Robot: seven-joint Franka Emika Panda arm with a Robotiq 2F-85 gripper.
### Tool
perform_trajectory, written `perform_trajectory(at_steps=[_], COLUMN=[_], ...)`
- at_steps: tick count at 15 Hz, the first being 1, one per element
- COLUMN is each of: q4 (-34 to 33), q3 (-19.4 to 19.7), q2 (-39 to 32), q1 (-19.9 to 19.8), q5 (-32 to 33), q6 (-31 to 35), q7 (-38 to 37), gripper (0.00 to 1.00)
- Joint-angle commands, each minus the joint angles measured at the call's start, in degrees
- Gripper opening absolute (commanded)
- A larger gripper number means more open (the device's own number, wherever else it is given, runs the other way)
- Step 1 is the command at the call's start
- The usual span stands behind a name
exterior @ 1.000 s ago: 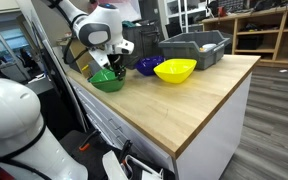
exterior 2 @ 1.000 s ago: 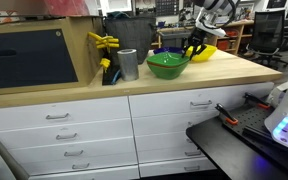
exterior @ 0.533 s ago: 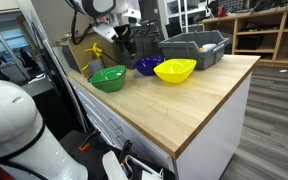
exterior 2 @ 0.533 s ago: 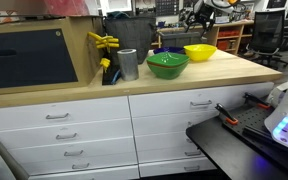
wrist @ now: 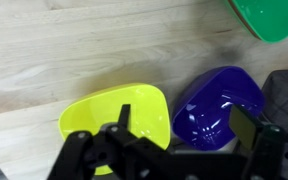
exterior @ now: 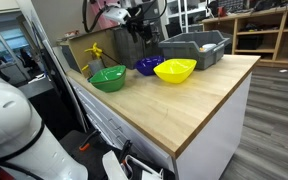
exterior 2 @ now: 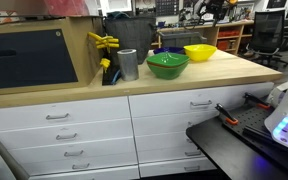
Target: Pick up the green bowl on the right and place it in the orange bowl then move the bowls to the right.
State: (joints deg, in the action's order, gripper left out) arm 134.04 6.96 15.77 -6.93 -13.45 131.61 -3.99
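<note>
Hovering high over the wooden desk (exterior: 189, 105), the gripper (wrist: 184, 125) stood spread and empty. The squarish, glossy bright-green plastic bowl (exterior: 108, 77) sat beside the dark-blue plastic bowl (exterior: 147, 66); no orange bowl showed. A clean grasp probably needed one finger inside the green rim, one outside.

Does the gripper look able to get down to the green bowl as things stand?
Likely yes: the gripper hangs high, jaws open and empty, and the green bowl sits uncovered at the row's end, beside the blue bowl.
</note>
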Motion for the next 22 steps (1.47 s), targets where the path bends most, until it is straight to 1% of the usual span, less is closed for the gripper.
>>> perform_trajectory(at_steps=[1,3,7,11,14,15,17,19,22], q4=[-3.5,-4.6,-6.3,-7.3,-7.7,-7.8,-8.3,-9.2,-11.6], q3=[0.8,1.5,2.6,3.2,3.7,3.8,3.7,3.5,2.8], q2=[-4.8,-7.3,-11.7,-15.8,-17.9,-18.1,-17.9,-17.0,-14.7], q1=[-2.0,-2.7,-3.5,-4.1,-4.2,-4.1,-3.7,-3.2,-2.4], q5=[4.6,5.4,5.1,4.7,5.6,5.7,6.2,8.2,12.5], q6=[-0.4,1.3,7.0,12.5,15.1,15.1,12.9,9.8,1.3], q7=[-1.8,-1.8,-3.1,-8.7,-12.4,-13.4,-15.3,-18.0,-22.2], gripper=[1.0,1.0,1.0,1.0,1.0,1.0,1.0,1.0,1.0])
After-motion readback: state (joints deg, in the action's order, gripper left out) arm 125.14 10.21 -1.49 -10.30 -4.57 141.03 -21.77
